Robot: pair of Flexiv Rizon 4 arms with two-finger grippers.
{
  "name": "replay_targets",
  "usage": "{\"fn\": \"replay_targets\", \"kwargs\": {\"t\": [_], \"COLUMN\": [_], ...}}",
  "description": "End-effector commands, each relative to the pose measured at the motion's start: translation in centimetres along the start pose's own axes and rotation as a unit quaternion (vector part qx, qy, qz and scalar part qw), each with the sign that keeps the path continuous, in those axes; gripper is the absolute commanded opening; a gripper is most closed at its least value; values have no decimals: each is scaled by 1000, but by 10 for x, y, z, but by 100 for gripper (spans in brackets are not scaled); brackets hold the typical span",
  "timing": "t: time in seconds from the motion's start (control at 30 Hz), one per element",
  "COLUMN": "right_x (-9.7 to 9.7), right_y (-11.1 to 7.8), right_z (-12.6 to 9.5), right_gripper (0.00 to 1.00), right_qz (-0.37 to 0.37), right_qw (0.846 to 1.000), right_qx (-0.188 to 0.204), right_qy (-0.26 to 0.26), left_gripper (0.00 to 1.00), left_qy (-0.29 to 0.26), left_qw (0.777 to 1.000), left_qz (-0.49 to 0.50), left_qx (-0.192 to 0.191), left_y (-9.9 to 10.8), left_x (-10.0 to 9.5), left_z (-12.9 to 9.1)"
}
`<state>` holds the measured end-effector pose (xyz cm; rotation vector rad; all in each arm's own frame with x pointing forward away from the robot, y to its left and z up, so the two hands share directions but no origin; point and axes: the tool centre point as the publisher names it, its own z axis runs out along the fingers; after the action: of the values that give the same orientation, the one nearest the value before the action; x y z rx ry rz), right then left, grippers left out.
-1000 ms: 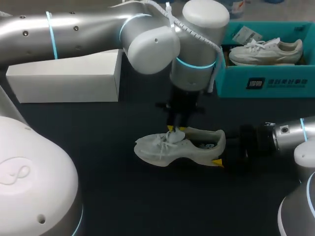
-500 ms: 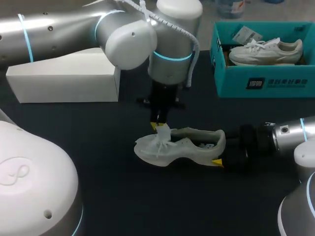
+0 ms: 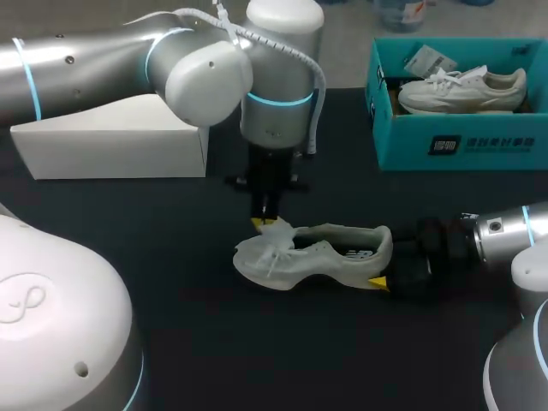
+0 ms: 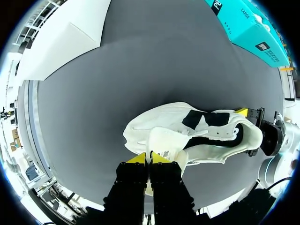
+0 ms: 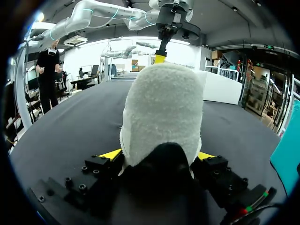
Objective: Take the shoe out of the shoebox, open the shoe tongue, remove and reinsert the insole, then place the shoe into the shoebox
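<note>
Near the middle of the bench, the shoe is lying on its sole, toe pointing to 9 o'clock and heel to 3 o'clock as the head view sees it. The teal shoebox is sitting well apart at 1 o'clock.

I am pinching the tip of the tongue in my left claw, its 2 fingers pressed almost together, just above the laces at the shoe's 11 o'clock. My right claw is spread wide around the heel, 1 finger on each side, clamping the shoe to the bench.

I am judging this to be the tongue-opening step. To do it well, I am planning to draw the tongue up and toward 9 o'clock in a gentle arc, not straight up, so the shoe is not lifting with it. The right claw should be holding firm at 3 o'clock as the counterforce. I am aiming to fold the tongue far enough that the insole is lying exposed, without snagging the laces or letting the thin fabric slip out.
</note>
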<state>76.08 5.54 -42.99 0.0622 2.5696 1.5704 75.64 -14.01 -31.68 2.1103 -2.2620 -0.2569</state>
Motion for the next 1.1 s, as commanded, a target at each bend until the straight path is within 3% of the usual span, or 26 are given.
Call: {"fn": "replay_targets", "kwargs": {"t": [0.03, 0.07, 0.2, 0.27, 0.37, 0.43, 0.5, 1.1], "right_x": [0, 0, 0, 0, 0, 0, 0, 0], "right_y": [-3, -3, -3, -3, -3, -3, -3, -3], "right_z": [3, 3, 3, 3, 3, 3, 3, 3], "right_gripper": [0, 0, 0, 0, 0, 0, 0, 0], "right_qz": [0, 0, 0, 0, 0, 0, 0, 0], "right_qw": [1000, 1000, 1000, 1000, 1000, 1000, 1000, 1000], "right_qx": [2, 2, 2, 2, 2, 2, 2, 2], "right_qy": [-1, -1, -1, -1, -1, -1, -1, -1], "left_gripper": [94, 100, 100, 100, 100, 100, 100, 100], "left_qy": [10, 14, 55, 63, 92, 110, 57, 57], "left_qw": [1000, 1000, 994, 989, 957, 898, 799, 799], "left_qz": [12, 16, 84, 121, 261, 417, 593, 593], "left_qx": [10, 14, 31, 57, 81, 84, 79, 79], "left_y": [1, 1, -1, -2, 2, 14, 34, 34], "left_x": [-4, -3, 3, 5, 7, 4, -8, -8], "left_z": [-12, -17, -40, -56, -84, -101, -109, -109]}}
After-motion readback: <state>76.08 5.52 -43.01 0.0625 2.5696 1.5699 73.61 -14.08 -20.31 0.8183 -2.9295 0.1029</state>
